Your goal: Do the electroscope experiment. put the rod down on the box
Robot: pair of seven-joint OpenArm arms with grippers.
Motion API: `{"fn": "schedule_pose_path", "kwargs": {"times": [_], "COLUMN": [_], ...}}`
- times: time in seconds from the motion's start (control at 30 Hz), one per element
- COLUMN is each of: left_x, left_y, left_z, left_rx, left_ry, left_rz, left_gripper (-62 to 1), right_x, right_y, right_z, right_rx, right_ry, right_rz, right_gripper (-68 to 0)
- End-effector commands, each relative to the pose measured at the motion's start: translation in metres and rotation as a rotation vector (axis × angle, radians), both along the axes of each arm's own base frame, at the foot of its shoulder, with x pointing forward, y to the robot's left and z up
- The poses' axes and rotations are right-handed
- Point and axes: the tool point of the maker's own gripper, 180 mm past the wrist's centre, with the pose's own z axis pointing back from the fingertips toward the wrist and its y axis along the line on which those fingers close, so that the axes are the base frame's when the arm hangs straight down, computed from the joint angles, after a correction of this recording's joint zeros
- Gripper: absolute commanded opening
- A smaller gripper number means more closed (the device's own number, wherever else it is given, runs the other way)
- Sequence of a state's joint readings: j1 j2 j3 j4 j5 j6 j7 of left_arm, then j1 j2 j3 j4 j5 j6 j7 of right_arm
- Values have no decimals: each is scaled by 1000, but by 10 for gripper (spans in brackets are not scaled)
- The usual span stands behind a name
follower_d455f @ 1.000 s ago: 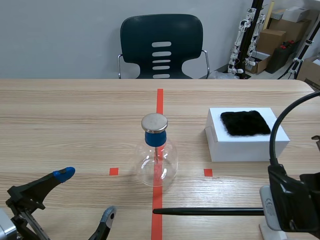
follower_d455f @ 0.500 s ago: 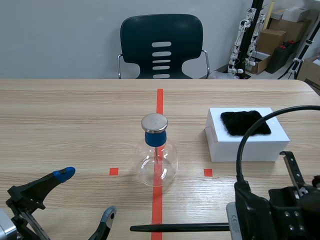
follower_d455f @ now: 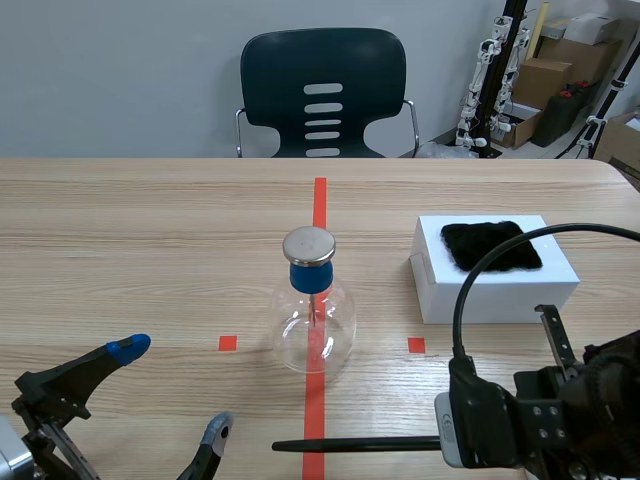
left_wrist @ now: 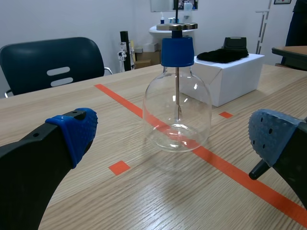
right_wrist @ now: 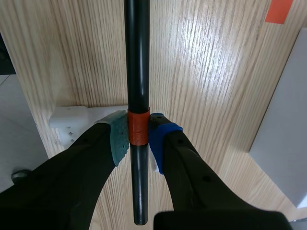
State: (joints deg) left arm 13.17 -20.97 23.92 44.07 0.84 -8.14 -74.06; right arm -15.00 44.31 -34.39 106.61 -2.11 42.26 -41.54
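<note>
One slim black rod is hanging level in the right gripper. Its two pads are pressing on the rod from either side, right at the orange band, so the jaws are closed with only the rod's width between them. The rod is sitting on the robot-facing side of the white box, low over the tabletop and not yet over the box. A black fur cloth is covering much of the box's top. The glass electroscope flask is standing apart from the box, off its side nearer the centre tape. The left gripper is sitting farther from the box than the flask, fingers spread wide and holding nothing.

The rod is looking light, rigid and smooth (likely plastic, so somewhat slippery between soft pads). Gripping at the band is leaving a long free end, so the rod may pivot. Laying it flat across the box top, probably on the cloth where it should not roll, is looking like the sensible way.
</note>
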Motion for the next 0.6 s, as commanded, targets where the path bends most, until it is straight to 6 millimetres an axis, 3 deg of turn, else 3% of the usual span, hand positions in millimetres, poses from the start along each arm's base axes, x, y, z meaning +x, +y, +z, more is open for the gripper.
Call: {"fn": "schedule_pose_path", "kwargs": {"times": [0.0,0.3,0.57], "left_x": [1,0,0], "left_y": [0,0,0], "left_z": [7,7,7], "left_rx": [-21,-21,-21], "left_ry": [-25,-26,-26], "left_rz": [1,1,1], "left_gripper": [14,14,14], "right_x": [3,1,-4], "right_y": [0,7,2], "right_z": [0,-6,-19], "right_rx": [-7,13,-2], "right_ry": [-7,8,41], "right_rz": [-5,-20,-50], "right_gripper": [-665,-664,-665]}}
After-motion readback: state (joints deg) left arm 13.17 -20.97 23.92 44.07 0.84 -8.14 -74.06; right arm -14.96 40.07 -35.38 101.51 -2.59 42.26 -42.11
